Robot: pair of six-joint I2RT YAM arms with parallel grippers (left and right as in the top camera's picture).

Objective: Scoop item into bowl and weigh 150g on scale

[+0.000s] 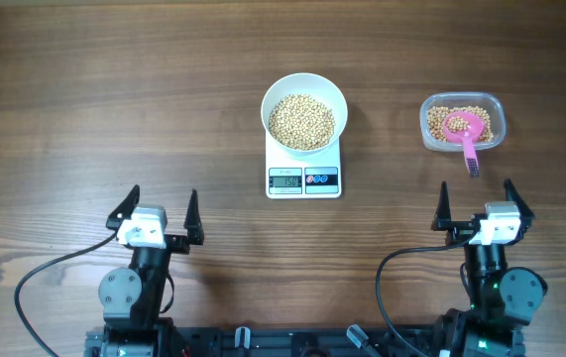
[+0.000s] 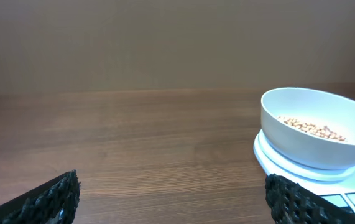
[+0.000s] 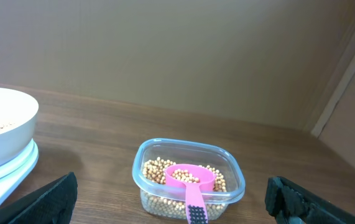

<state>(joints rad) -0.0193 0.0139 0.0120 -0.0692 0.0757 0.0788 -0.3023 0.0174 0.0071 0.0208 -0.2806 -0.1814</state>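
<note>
Both arms sit low at the near edge of the wooden table, one on each side, wrists pointing toward the far side. The left gripper has its two dark fingers splayed wide with nothing between them, hovering over bare wood, well apart from everything else. The right gripper is posed the same way, spread and empty. It is near the dark tip of the pink scoop, but there is a clear gap between them.

The white bowl stands on the scale at mid-table, between the two arms and further out. It holds a heap of tan beans. More beans lie in the clear tub to the right, with the scoop resting in them, its handle sticking out over the near rim.

The scale's display is lit, but the digits are too small to read. From the left wrist the scale is mostly hidden under the bowl and cut off at the right edge. From the right wrist only a slice of bowl and scale shows at the left. Each wrist view catches only its own fingertips in the bottom corners. The arm bases run off the bottom of the overhead view.
</note>
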